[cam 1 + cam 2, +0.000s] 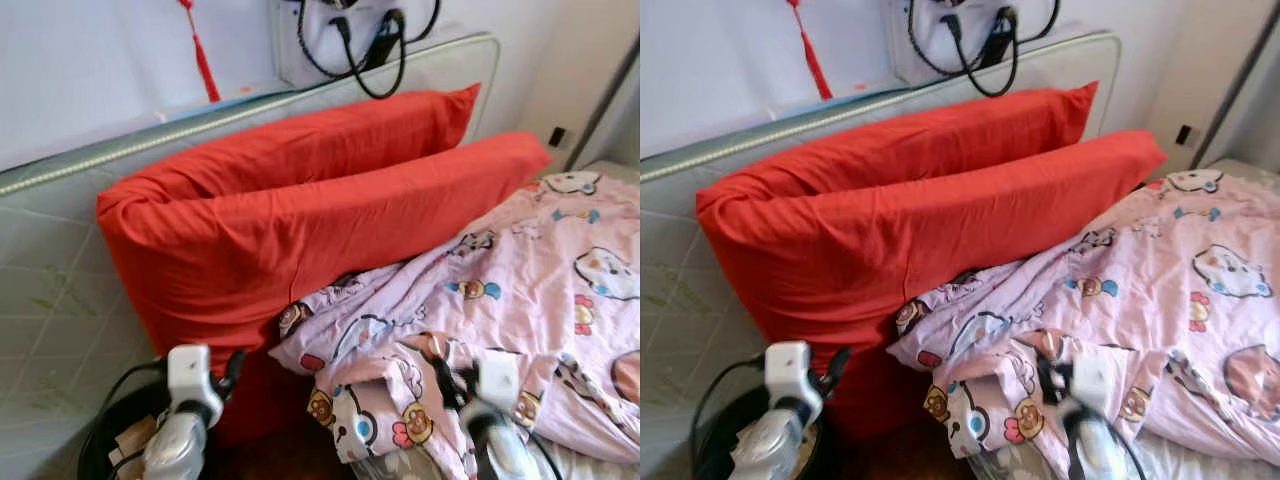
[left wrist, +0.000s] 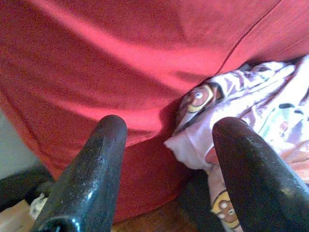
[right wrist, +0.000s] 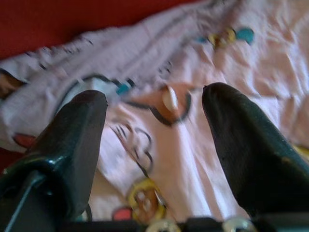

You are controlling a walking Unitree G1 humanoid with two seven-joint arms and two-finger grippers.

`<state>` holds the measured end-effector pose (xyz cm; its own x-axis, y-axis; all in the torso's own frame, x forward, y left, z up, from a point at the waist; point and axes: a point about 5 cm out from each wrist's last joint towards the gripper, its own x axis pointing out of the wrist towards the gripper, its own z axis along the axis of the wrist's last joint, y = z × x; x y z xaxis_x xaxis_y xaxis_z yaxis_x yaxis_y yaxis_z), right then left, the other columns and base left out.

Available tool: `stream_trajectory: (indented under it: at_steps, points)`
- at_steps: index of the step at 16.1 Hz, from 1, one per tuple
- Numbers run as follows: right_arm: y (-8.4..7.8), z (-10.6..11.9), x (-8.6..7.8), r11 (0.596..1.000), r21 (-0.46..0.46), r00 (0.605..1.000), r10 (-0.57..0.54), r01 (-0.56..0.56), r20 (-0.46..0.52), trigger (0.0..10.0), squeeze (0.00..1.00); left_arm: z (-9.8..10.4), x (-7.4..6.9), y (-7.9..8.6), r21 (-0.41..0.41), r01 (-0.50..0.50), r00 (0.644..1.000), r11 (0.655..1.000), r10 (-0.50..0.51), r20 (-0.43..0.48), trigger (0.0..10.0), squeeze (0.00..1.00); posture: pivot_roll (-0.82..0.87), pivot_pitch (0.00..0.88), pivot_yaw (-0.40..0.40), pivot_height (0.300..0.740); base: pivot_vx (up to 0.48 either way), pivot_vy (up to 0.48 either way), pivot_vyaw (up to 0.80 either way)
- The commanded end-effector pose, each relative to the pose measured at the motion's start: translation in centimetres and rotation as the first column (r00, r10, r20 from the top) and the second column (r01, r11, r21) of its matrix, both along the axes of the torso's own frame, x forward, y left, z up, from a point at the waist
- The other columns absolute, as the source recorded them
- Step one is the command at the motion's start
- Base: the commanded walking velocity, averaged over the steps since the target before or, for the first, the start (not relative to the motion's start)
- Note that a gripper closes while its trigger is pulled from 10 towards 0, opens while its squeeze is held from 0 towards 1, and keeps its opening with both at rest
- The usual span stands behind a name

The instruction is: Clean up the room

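Nearest the robot, the right end effector (image 3: pixel 152 159) hung just over the crumpled near edge of the pink cartoon-print quilt (image 1: pixel 520 300), its two black fingers (image 3: pixel 251 154) spread wide with nothing between them. The left end effector (image 2: pixel 166 169) was likewise wide open and empty, poised near the foot of the red pillow (image 1: pixel 300 240), where the quilt's bunched corner (image 2: pixel 193 145) tucked against it.

The step in hand looked like straightening the quilt on the bed. To do it well, the right end effector should close on a thick fold at the near edge, not on a single flat layer, and the left should take the bunched corner by the pillow, so both can draw the cloth out evenly without dragging the pillow along.

Farther back, the same red pillow (image 1: pixel 330 135), folded back on itself, leaned against the padded headboard (image 1: pixel 60 260), with black cables (image 1: pixel 370 50) hanging on the wall above.

The mattress under the quilt was hidden, the quilt's far side ran out of view, and the dark round object (image 1: pixel 110 440) by the left arm was too cut off to identify.
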<state>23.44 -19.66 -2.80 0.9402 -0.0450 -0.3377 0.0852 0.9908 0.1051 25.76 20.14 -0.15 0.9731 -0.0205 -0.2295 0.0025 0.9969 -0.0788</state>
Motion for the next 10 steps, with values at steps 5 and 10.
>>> stream_trajectory:
  at_steps: [5, 10]
  points:
    - [0.73, 0.16, 0.18, 1.0, -0.025, 1.0, -0.019, 0.019, 0.014, 10.0, 0.0, 1.31, 0.97, -0.22, 0.009, 0.032, 0.998, 0.999, -0.033, 0.058, 10.0, 0.0, 0.05, 0.0, 0.043, 0.711, 0.0, 0.0, 0.0]
    - [0.77, 0.36, 0.63, 0.998, -0.026, 0.998, -0.059, 0.059, 0.011, 10.0, 0.0, 1.52, 1.17, -0.27, 0.01, 0.037, 0.997, 0.999, -0.038, 0.062, 10.0, 0.0, 0.06, 0.0, 0.042, 0.711, 0.0, 0.0, 0.0]
